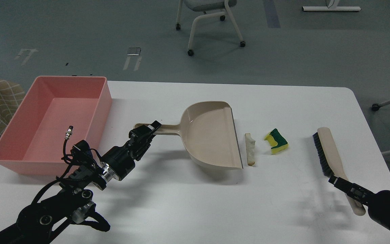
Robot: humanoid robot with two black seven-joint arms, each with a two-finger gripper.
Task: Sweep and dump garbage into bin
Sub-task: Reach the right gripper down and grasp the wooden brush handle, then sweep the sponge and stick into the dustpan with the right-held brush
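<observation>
Head view: a white table carries everything, and no brand, label or writing can be read on any of it. At the left edge sits the salmon-pink bin — a large rectangular tub with sloping walls. Right of it lies a beige dustpan, its handle pointing left toward the bin and its straight lip facing right. The left claw is clenched on the middle of that handle.

Just beyond the dustpan's lip lies the bread slice — thin, white, tan-crusted, running roughly parallel to the lip and close to it but apart. Near it on the right, not touching, is the yellow sponge with its green scouring layer. Farther right lies a beige brush with black bristles facing left. The right claw sits over the middle of the brush handle; whether it grips or is released cannot be told. A wheeled chair stands on the floor behind.
</observation>
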